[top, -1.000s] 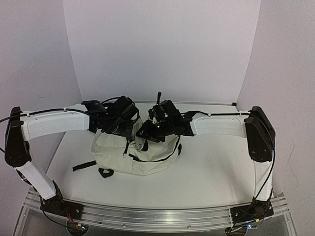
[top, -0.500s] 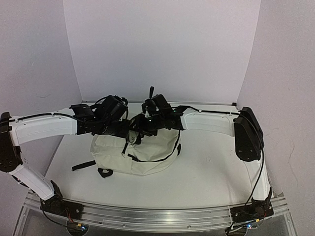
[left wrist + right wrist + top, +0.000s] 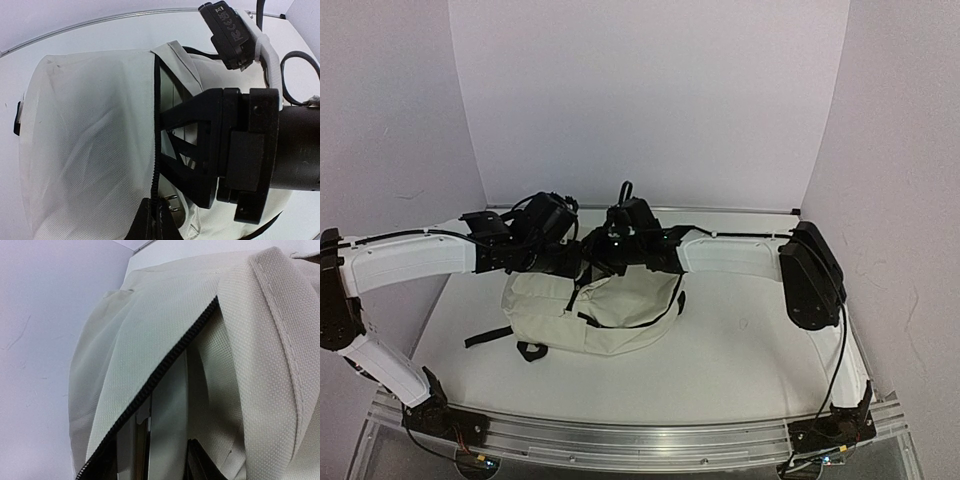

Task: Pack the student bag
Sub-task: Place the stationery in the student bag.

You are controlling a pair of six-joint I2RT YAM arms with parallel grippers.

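The large cream fabric student bag (image 3: 610, 318) is lying on the white surface (image 3: 750, 350) beneath both jaws. The left jaws are clamping its black zipper edge (image 3: 156, 165). The right jaws are reaching inside; their grip cannot be told. Packing looks unfinished.

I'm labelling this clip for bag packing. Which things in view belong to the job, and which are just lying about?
Job: student bag; left gripper pinching its zipper edge; right gripper inside its opening.
Lying about: only table; backdrop walls.

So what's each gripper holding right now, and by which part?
The left gripper pinches the cream fabric backpack at its black zipper edge; whether the right gripper holds anything cannot be told.
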